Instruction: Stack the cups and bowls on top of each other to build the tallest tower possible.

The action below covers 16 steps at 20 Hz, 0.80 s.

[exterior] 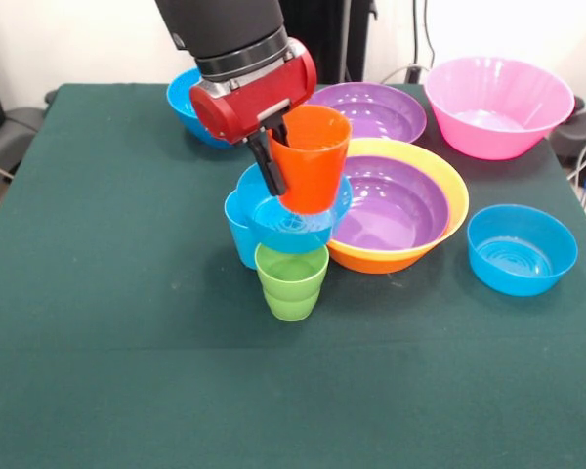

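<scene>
My gripper is shut on the rim of the orange cup, with one black finger showing outside its wall. The cup hangs slightly tilted, its base just over or inside a small blue bowl. That bowl seems to rest on the green ridged cup in front and leans against the light blue cup on its left. Whether the orange cup touches the bowl I cannot tell. To the right, a purple bowl sits nested in the orange-yellow bowl.
A second purple bowl lies at the back centre and the pink bowl at the back right. One blue bowl stands at the right, another behind my gripper. Green cloth covers the table.
</scene>
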Motion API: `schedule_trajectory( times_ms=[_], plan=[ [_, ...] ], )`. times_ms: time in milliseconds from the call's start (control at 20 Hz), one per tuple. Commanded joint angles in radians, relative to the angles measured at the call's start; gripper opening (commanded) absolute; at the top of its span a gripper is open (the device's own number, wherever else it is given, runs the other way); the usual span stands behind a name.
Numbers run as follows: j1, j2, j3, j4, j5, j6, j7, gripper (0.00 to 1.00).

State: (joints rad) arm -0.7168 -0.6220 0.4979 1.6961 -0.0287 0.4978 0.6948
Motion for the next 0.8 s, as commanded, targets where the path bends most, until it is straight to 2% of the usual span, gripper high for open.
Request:
schedule_trajectory(
  times_ms=[50,800],
  plan=[
    [0.001,0.023,0.025,0.085,-0.034,-0.086,0.174,0.00],
    [-0.010,0.029,0.009,0.088,-0.066,-0.072,0.122,0.00]
  ],
)
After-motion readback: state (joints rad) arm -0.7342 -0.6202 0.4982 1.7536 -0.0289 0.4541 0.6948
